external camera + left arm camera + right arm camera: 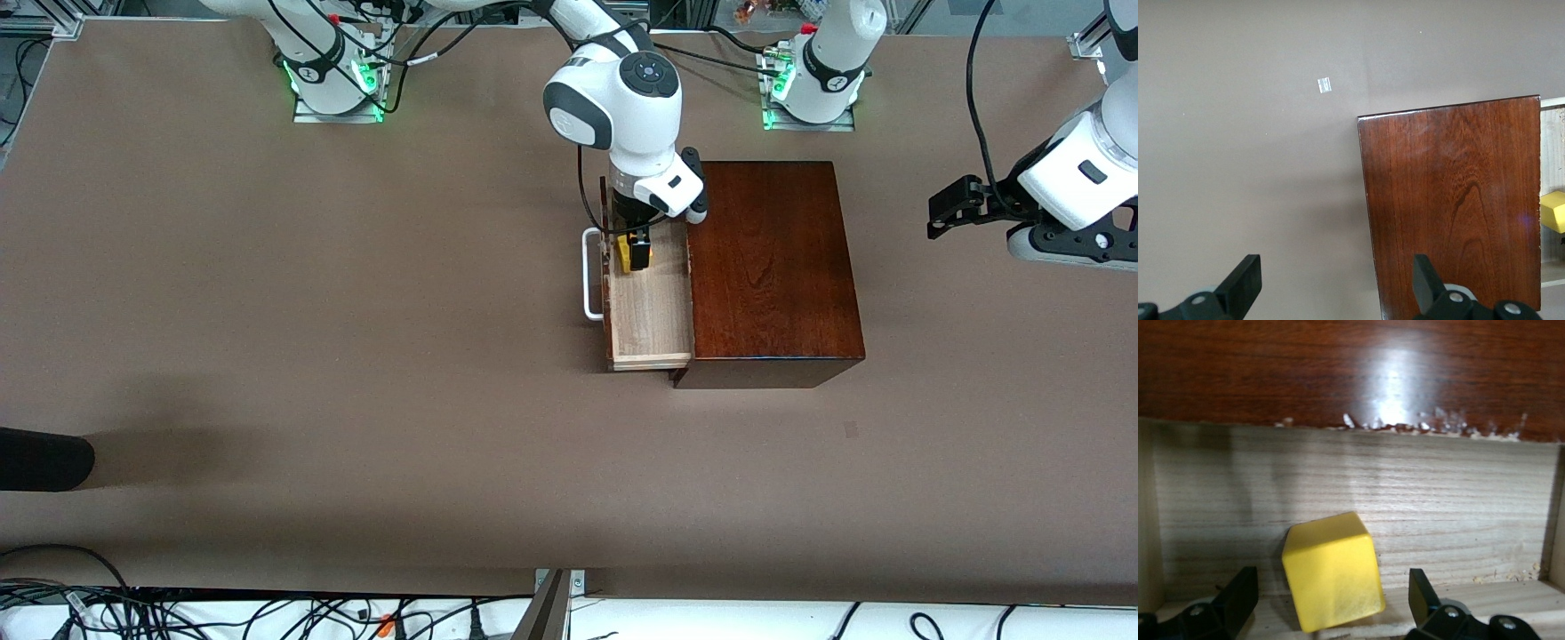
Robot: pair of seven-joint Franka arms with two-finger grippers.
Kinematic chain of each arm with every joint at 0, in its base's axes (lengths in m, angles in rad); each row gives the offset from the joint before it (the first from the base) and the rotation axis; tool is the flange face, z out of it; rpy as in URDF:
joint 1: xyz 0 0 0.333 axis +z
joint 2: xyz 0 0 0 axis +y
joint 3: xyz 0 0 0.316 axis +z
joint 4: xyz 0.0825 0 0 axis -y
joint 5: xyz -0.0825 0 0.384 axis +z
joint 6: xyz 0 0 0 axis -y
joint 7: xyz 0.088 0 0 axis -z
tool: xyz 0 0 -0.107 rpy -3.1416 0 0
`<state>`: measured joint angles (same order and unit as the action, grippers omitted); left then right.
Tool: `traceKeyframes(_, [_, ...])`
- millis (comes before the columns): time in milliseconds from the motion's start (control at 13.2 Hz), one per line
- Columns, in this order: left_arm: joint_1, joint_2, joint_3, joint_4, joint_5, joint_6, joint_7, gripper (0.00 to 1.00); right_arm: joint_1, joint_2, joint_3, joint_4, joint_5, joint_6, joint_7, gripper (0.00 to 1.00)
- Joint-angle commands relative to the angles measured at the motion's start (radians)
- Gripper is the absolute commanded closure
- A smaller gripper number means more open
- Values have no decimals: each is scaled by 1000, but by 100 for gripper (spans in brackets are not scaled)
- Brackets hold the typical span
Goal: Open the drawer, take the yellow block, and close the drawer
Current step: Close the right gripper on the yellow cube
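Brown tabletop (356, 356) carries the dark wooden box (769, 267) with the drawer (649, 311) already pulled out. Inside it sits the yellow block (1331, 577), between the spread fingers of the right end effector (1331, 613), not yet gripped. Lifting it and closing the drawer remain. Off to the side, the left end effector (1338, 283) waits, released.
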<state>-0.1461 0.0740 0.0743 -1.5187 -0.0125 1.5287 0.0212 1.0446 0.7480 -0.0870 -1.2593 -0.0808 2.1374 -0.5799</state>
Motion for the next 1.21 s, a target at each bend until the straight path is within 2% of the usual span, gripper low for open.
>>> traceKeyframes(0, [-6,1,5,8,-14,-13,10,0,11,24,-11,41,-19,-13,48,0])
traceKeyframes(227, [-6,1,5,6,-15,-13,8,0,12,25,-7,38,-83,-16,41,0])
traceKeyframes(604, [-4,1,5,6,-17,-15,8,0,17,45,-7,43,-88,-1,38,3])
traceKeyframes(906, [-4,1,5,6,-20,-21,10,0,17,47,-7,43,-88,1,22,10])
traceKeyframes(982, [-4,1,5,6,-20,-21,10,0,15,47,-7,43,-88,1,20,14])
traceKeyframes(1133, [-3,1,5,6,-21,-21,10,0,15,45,-7,43,-86,1,26,36])
